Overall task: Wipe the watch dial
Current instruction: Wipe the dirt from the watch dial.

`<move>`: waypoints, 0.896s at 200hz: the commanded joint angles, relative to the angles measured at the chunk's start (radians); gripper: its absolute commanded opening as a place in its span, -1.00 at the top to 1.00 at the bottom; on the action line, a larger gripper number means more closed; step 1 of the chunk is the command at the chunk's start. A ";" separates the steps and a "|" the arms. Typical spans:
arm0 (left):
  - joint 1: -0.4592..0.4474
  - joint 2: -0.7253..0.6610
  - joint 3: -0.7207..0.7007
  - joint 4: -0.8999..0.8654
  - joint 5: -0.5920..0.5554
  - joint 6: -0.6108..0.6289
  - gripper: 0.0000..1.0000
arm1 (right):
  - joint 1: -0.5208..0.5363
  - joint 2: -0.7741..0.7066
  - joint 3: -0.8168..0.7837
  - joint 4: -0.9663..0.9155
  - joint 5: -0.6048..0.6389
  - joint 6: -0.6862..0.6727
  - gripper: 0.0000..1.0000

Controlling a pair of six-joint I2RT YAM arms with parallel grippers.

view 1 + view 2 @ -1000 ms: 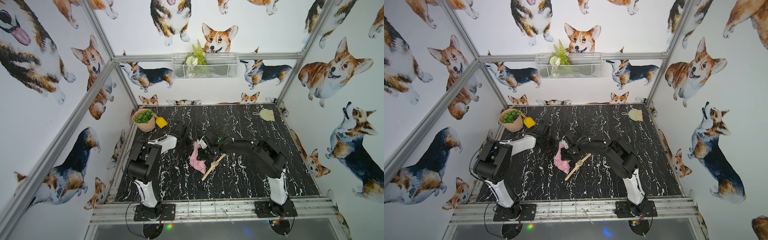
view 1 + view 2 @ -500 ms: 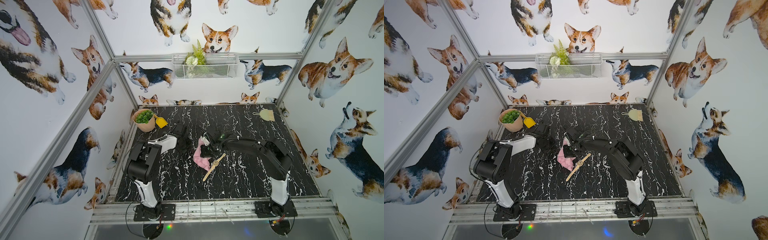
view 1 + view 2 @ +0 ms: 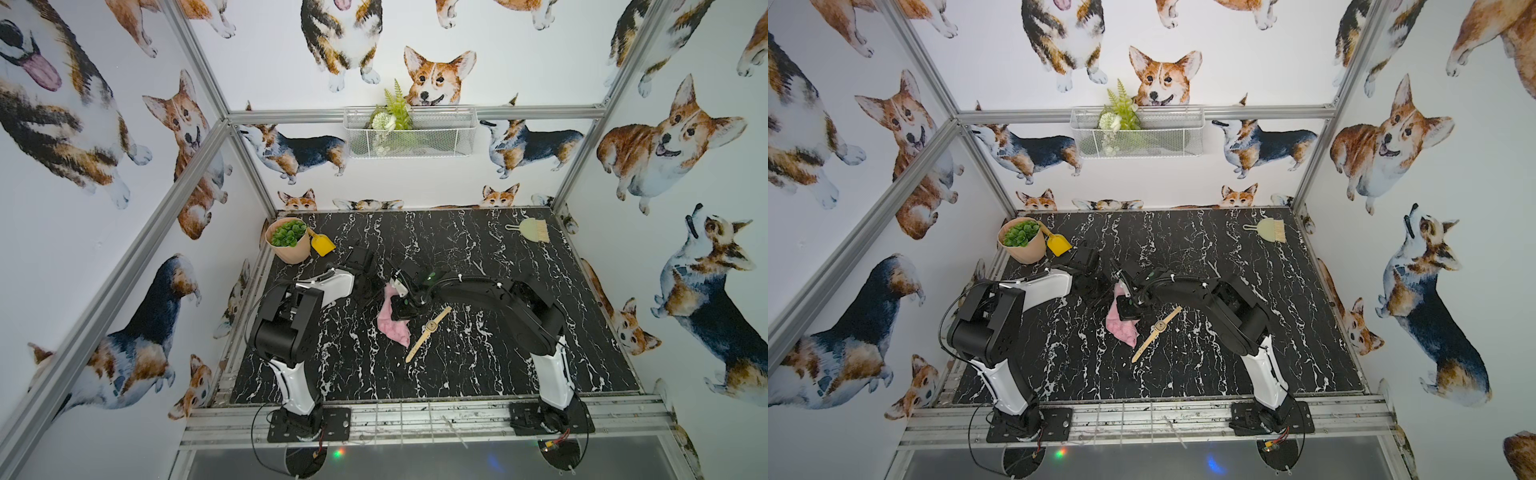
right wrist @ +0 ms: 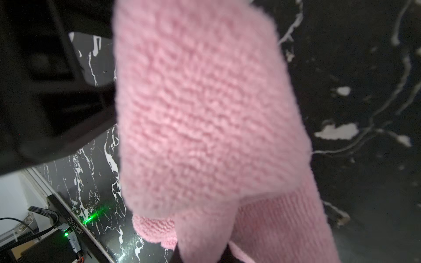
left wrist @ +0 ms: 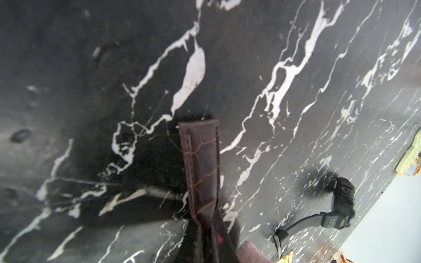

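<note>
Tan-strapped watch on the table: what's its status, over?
Right tool shut on fluffy pink cloth. Left tool shut on dark brown leather strap. Tan-strapped watch lies flat beside cloth, dial uncovered.

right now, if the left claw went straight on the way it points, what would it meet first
Probably the black white-veined marble tabletop: beyond the brown leather strap pinched in the left claw, the wrist view shows only bare surface ahead, though how steeply it points is unclear.

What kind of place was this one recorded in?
Most likely a staged robot test cell, not a real room: corgi-print walls on an aluminium frame, a black marble-look tabletop, with left arm and right arm bolted to a front rail.
</note>
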 commanded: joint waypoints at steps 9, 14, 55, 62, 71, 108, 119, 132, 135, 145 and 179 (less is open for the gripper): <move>-0.004 0.030 -0.011 -0.193 -0.051 0.007 1.00 | 0.000 -0.004 -0.054 -0.018 0.012 0.024 0.99; -0.004 0.029 -0.009 -0.194 -0.051 0.009 1.00 | -0.001 -0.010 -0.067 -0.016 0.015 0.025 0.99; -0.004 0.035 0.001 -0.210 -0.070 0.024 1.00 | -0.031 -0.082 -0.178 0.016 0.032 0.037 0.99; -0.004 0.034 0.001 -0.211 -0.073 0.025 1.00 | -0.037 -0.094 -0.191 0.019 0.033 0.036 0.99; -0.004 0.033 -0.001 -0.209 -0.074 0.025 1.00 | -0.043 -0.108 -0.206 0.022 0.038 0.035 0.99; -0.004 0.030 -0.012 -0.206 -0.084 0.021 1.00 | -0.052 -0.142 -0.216 -0.004 0.061 0.006 0.99; -0.004 0.029 -0.015 -0.204 -0.084 0.018 1.00 | -0.052 -0.149 -0.205 -0.006 0.060 0.002 0.99; -0.004 0.028 -0.020 -0.199 -0.084 0.013 1.00 | -0.046 -0.159 -0.177 -0.005 0.060 -0.001 0.99; -0.004 0.028 -0.021 -0.196 -0.084 0.012 1.00 | -0.042 -0.162 -0.165 -0.005 0.062 -0.006 0.99; -0.004 0.025 -0.025 -0.194 -0.083 0.007 1.00 | -0.034 -0.164 -0.140 -0.011 0.070 -0.019 0.99; -0.004 0.017 -0.033 -0.187 -0.080 -0.006 1.00 | -0.010 -0.119 -0.053 0.001 0.055 -0.023 0.99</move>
